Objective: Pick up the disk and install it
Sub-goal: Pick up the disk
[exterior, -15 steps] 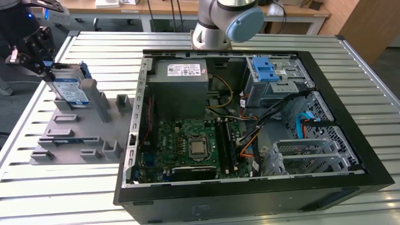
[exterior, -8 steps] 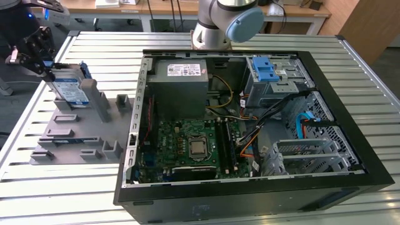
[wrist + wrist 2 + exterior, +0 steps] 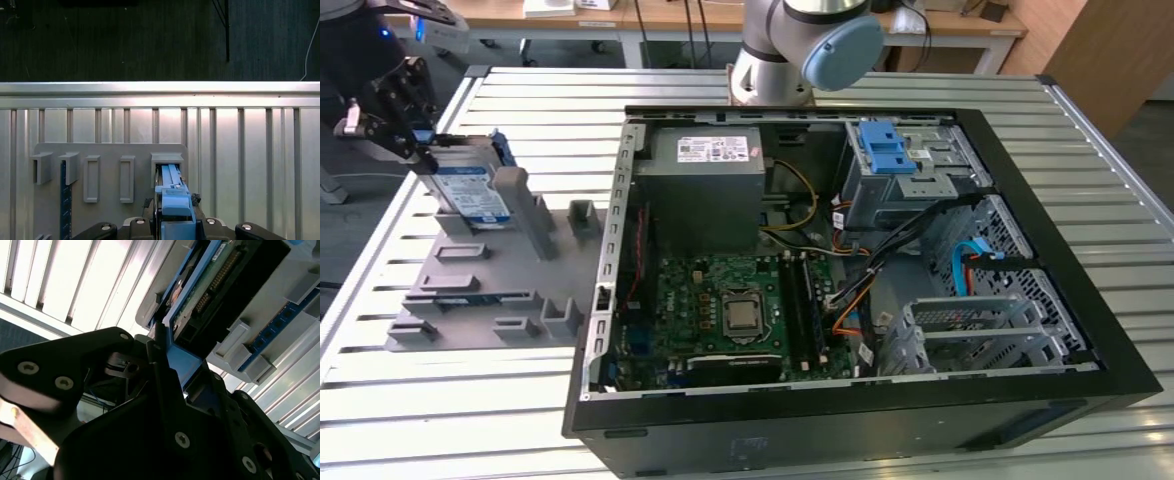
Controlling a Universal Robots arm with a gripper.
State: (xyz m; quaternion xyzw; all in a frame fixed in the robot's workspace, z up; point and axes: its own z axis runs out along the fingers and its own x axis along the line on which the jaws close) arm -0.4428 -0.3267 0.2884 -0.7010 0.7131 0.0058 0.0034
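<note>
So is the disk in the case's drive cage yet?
No, the disk stands in the grey holder tray outside the computer case, at the exterior view's left.

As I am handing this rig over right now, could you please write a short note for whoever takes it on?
Gripper: jaws opening at the blue-framed edge of the disk.
Disk: upright at the grey holder, on the exterior view's left, beside the open computer case. In the first wrist view its far end sits at one of the holder's slots.
Done: the gripper is at the disk.
Left: the disk does not look clear of the holder yet, and it is not in the case.
</note>
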